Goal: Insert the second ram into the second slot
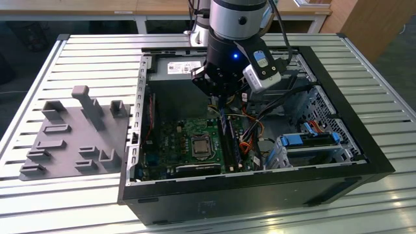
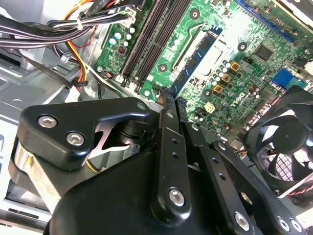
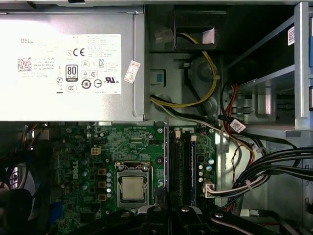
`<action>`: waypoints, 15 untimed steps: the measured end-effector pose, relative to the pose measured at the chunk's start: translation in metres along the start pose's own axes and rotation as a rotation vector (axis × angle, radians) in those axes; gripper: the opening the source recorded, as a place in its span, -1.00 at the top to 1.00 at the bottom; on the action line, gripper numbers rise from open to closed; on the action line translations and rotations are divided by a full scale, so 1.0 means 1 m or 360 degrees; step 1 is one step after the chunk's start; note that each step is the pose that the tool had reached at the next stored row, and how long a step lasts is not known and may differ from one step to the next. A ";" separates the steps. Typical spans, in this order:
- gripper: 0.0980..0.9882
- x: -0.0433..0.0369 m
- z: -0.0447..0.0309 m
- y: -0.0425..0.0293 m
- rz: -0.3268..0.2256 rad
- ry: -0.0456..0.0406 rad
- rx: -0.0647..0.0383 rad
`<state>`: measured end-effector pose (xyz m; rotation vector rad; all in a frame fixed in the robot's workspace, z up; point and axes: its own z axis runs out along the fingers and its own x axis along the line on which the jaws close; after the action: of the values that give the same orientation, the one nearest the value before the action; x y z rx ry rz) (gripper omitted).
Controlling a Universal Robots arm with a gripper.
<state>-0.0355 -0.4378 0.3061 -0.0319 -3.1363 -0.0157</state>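
My gripper point(image 1: 219, 103) hangs inside the open computer case point(image 1: 370, 161), low over the green motherboard point(image 1: 172, 141). In both wrist views its black fingers point(image 2: 166, 127) stand close together, shut on the second ram point(image 3: 167, 156). The ram shows edge-on as a thin blue strip running out from the fingertips point(image 3: 159, 205). It lies parallel to the dark memory slots point(image 3: 183, 166), on their side toward the processor socket point(image 3: 133, 186) and apart from them. The same slots point(image 2: 146, 44) run ahead of the fingers in the second wrist view. I cannot tell which slot is the second.
A silver power supply point(image 3: 68, 63) fills the case's far end. Bundled cables point(image 3: 274, 166) and a drive cage point(image 1: 312, 141) crowd the slots' other side. A black fan point(image 2: 288, 147) sits near the motherboard. A grey fixture plate point(image 1: 71, 136) lies on the slatted table at the exterior view's left.
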 end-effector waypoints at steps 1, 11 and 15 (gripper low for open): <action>0.91 0.0000 0.0003 0.0000 0.0000 0.0000 0.0000; 0.91 -0.0001 0.0028 -0.0002 0.0000 0.0000 0.0000; 0.91 -0.0001 0.0038 -0.0002 0.0000 0.0000 0.0000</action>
<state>-0.0355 -0.4379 0.3024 -0.0316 -3.1363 -0.0158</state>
